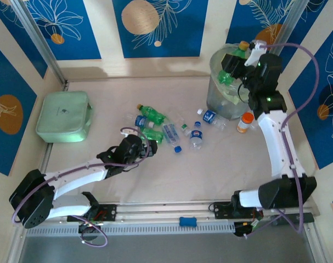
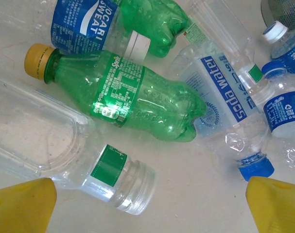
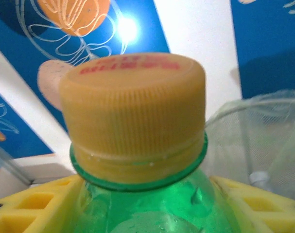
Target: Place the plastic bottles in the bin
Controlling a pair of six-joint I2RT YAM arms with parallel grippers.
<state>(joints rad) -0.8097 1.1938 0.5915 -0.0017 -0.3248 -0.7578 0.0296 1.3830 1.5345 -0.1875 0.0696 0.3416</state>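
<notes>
I see my left gripper point(image 2: 149, 208) spread wide over loose green and clear plastic bottles point(image 1: 155, 127) at mid-table point(image 1: 221, 164). My right gripper point(image 1: 235, 61) pinches a green, yellow-capped plastic bottle point(image 3: 137, 145) above the tall translucent grey bin point(image 1: 216, 101) in the far right corner.

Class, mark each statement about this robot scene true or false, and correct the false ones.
1. The right gripper is closed on a green bottle with a yellow cap. True.
2. The left gripper is clamped on a clear bottle. False: its jaws are open and hold nothing, above the loose bottles.
3. The white bottle with the orange cap lies inside the bin. False: it stands on the table beside the bin.
4. Several bottles lie on the table between the mint-green box and the bin. True.
</notes>
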